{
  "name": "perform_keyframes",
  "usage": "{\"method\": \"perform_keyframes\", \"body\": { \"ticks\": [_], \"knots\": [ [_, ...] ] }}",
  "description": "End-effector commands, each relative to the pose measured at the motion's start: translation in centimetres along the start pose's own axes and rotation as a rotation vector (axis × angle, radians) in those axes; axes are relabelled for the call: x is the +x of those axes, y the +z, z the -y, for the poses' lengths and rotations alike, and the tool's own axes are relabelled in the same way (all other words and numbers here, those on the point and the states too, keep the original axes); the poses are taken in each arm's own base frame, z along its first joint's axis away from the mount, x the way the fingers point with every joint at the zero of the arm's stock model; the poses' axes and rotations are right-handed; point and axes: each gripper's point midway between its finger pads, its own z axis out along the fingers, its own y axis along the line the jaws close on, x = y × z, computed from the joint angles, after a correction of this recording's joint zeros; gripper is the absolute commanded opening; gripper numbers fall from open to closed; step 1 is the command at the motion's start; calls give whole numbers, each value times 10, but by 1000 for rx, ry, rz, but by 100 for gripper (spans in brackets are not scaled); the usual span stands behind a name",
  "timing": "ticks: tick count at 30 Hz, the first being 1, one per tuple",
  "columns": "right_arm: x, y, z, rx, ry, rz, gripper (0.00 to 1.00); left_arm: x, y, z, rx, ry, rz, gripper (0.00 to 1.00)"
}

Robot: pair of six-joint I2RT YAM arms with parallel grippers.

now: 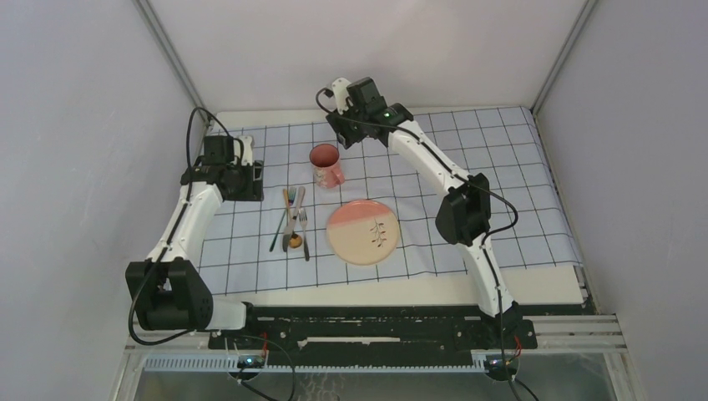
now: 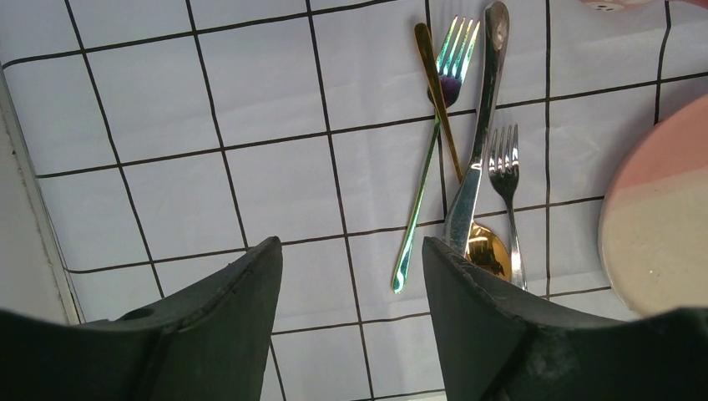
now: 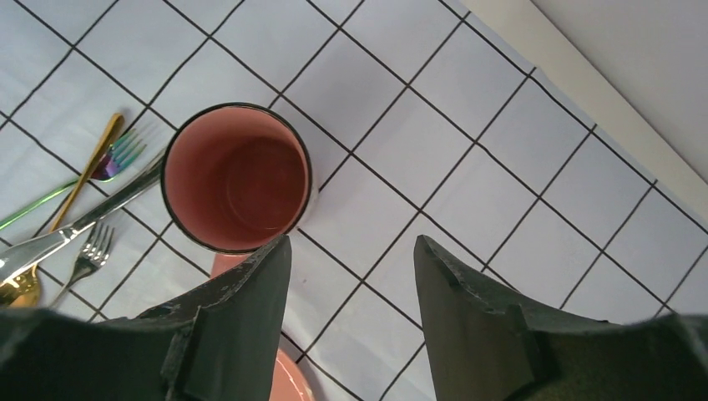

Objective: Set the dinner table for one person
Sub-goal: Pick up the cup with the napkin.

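Your left gripper (image 2: 351, 251) and right gripper (image 3: 352, 246) sit jaws-apart over the dinner table (image 1: 543, 284), and that thin, slick-looking cutlery pile (image 2: 474, 167) probably wants pinching mid-handle.

3 plain pale walls (image 1: 359, 42) meet at metal corner posts (image 1: 171, 50).

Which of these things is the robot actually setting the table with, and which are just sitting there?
For the job: pink plate, pink cup, silver knife, silver fork, rainbow fork, gold spoon, dinner table.

Just there: gridded cloth under it all, white walls around the table.
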Motion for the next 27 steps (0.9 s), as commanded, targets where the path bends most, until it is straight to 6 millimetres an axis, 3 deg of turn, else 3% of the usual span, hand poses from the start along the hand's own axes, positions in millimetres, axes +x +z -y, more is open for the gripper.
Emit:
{"method": "perform_keyframes", "body": {
  "ticks": [1, 6, 15, 27],
  "knots": [
    [-42, -14, -17, -45, 12, 121, 64, -6, -6, -2, 1, 11, 43, 68],
    [-39, 3, -27, -73, -2, 119, 64, -2, -5, -1, 8, 19, 27, 67],
    [-16, 36, -35, -98, 4, 74, 63, 2, -11, 3, 27, 30, 18, 67],
    [-5, 60, -38, -100, -11, 68, 58, 13, -15, 5, 39, 38, -3, 67]
  ]
}}
